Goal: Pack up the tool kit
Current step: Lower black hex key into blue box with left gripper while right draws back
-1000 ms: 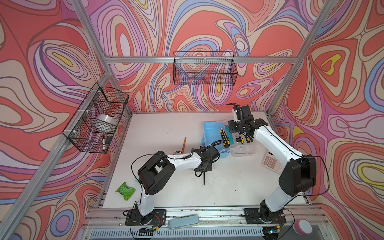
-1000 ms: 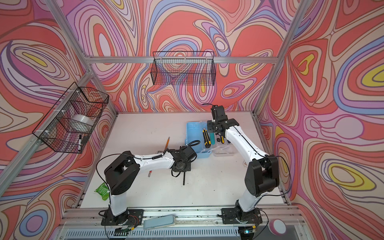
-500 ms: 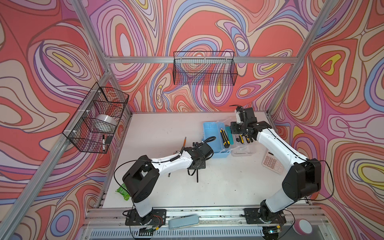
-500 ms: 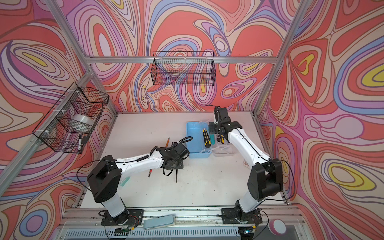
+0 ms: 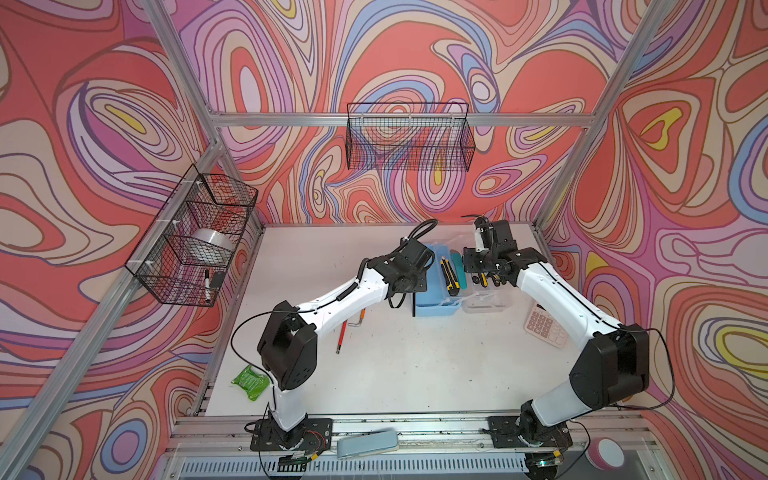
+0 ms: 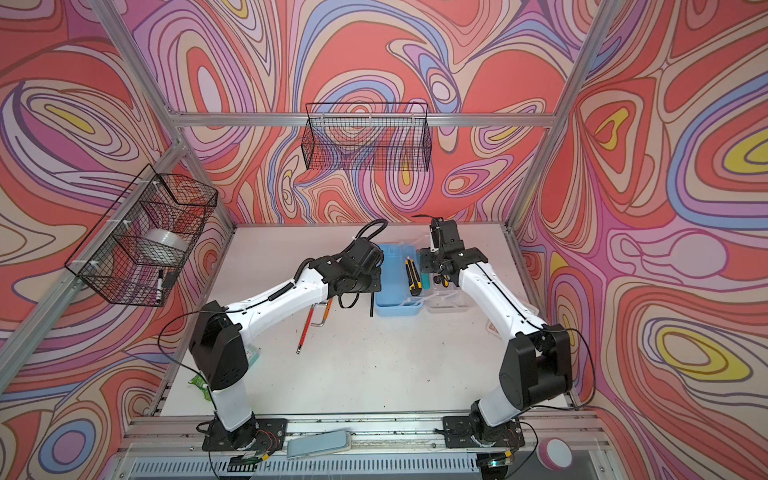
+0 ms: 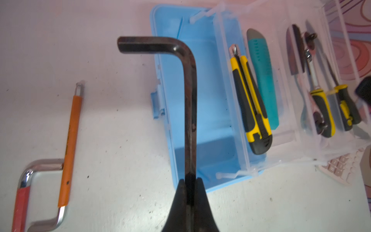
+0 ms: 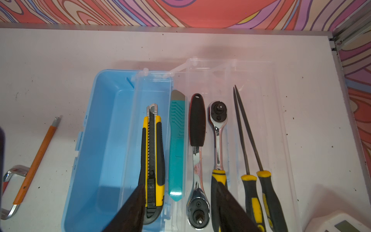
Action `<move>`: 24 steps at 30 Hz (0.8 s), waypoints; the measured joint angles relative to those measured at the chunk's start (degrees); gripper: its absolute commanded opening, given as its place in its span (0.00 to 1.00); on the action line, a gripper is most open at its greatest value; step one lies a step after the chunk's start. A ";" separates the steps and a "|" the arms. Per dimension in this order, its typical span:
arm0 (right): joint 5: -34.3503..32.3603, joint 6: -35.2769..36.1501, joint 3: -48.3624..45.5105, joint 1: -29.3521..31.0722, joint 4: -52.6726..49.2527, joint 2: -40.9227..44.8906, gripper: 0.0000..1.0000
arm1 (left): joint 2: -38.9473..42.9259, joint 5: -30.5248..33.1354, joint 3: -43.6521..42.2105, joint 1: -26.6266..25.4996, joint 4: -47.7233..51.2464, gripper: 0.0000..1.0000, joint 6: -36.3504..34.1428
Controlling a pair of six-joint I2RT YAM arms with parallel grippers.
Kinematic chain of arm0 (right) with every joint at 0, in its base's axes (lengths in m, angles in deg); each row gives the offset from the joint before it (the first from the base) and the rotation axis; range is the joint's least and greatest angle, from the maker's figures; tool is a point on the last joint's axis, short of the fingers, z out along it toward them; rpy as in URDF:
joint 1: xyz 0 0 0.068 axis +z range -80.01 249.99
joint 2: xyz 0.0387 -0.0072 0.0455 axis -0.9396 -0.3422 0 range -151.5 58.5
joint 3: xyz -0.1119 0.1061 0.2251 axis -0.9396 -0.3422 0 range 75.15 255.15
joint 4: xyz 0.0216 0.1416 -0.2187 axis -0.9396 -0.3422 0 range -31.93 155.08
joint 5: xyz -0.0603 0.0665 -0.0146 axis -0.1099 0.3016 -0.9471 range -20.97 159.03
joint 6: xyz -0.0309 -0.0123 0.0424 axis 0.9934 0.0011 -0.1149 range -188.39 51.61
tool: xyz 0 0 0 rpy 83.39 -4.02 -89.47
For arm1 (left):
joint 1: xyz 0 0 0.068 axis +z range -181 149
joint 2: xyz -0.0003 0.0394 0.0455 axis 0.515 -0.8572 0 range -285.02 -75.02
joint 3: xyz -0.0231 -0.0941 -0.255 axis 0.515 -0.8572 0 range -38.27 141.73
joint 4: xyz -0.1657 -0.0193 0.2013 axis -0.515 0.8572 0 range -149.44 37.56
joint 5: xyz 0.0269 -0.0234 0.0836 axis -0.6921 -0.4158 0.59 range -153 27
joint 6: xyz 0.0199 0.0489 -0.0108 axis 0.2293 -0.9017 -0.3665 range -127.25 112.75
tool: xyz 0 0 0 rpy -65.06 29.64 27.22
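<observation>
- The left fingers (image 7: 180, 202) are closed partway along a black hex key (image 7: 189, 100). Its long arm runs out from them, and the short arm bends off at the far end.
- In both top views the key stands just beside the near left corner of the light blue case (image 5: 436, 307), which sits open toward the back of the desk (image 5: 415, 374).
- The clear lid (image 8: 261, 120) lies open on the case's right side.
- Side by side on the clear plastic lie:
  - a yellow-and-black utility knife (image 8: 152, 160)
  - a teal utility knife (image 8: 176, 150)
  - a black-handled ratchet (image 8: 197, 124)
  - a yellow-handled ratchet (image 8: 218, 128)
  - two thin pointed tools (image 8: 251, 192) with black-and-yellow handles
- The right fingers (image 8: 132, 211) stand apart, gripping nothing, over one end of the knives and ratchets.
- Left of the case, an orange-handled tool (image 7: 70, 150) lies across a chrome hex key (image 7: 26, 180) with a red sleeve.
- A pink calculator (image 5: 544, 328) lies on the desk right of the lid.
</observation>
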 measured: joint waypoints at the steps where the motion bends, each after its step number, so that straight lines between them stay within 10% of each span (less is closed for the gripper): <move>1: 0.00 0.00 -0.26 -0.02 0.00 0.28 0.57 | -1.66 -0.92 1.92 0.37 -0.09 0.00 -0.55; 24: -2.27 -0.83 -4.28 -0.76 -2.49 8.50 0.58 | -21.53 -12.24 16.63 4.35 -1.51 0.00 2.64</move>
